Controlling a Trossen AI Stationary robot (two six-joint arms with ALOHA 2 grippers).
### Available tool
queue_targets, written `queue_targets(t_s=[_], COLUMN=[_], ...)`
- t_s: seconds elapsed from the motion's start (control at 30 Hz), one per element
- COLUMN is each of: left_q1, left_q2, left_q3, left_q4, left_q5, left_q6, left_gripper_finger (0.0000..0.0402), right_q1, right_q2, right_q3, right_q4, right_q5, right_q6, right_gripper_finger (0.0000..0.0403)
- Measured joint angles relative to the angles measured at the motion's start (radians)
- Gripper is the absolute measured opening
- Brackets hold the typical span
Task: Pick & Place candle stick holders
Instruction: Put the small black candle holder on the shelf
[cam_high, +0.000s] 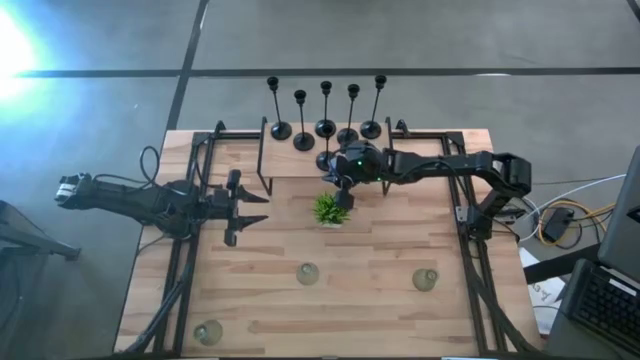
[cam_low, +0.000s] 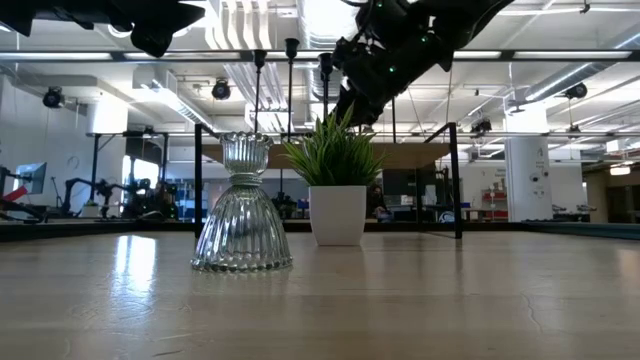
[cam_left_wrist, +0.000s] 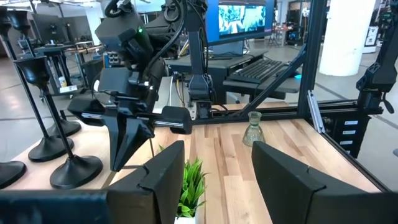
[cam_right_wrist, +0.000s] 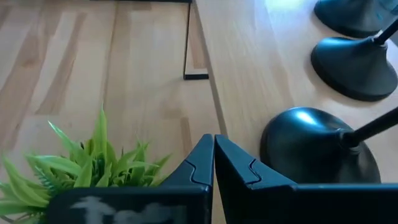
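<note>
From above, the black candlesticks (cam_high: 326, 108) stand in a loose row on the raised shelf (cam_high: 290, 162) at the table's far edge, five in plain sight and a sixth base half hidden under the right arm. The right gripper (cam_high: 343, 187) hangs just off the shelf's front edge, above the small green plant (cam_high: 329, 209), fingers pressed together and holding nothing. The left gripper (cam_high: 243, 207) waits at the left of the table (cam_high: 370, 300), fingers spread and empty. Three glass holders (cam_high: 308, 273) sit well apart across the near half of the table.

At table height, one ribbed glass holder (cam_low: 242, 214) stands upright just beside the plant's white pot (cam_low: 337, 214), with the right arm hanging above the leaves.

From the left wrist, the open fingers (cam_left_wrist: 163, 180) frame the plant and another glass holder (cam_left_wrist: 253, 129) near the far corner, with the black bases (cam_left_wrist: 74, 171) on the shelf off to the left.

From the right wrist, the shut fingertips (cam_right_wrist: 213, 158) sit next to the nearest black base (cam_right_wrist: 314, 143), not touching it.

The black ones look stiff, thin and top-heavy on a broad foot; I'd pinch the stem low, near the base, so they don't swing. The glass looks heavier, slick and breakable; its narrow waist seems the safest grip.
</note>
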Motion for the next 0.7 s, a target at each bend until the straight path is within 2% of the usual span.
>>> queue_targets(t_s=[0.7], left_q1=[0.000], left_q2=[0.000], left_q3=[0.000], left_q4=[-0.001], left_q5=[0.000], left_q6=[0.001], left_gripper_finger=[0.0193], right_q1=[-0.037], right_q2=[-0.010], right_q3=[-0.016], right_q4=[0.009], right_q5=[0.030], right_q6=[0.003], right_gripper_finger=[0.0008])
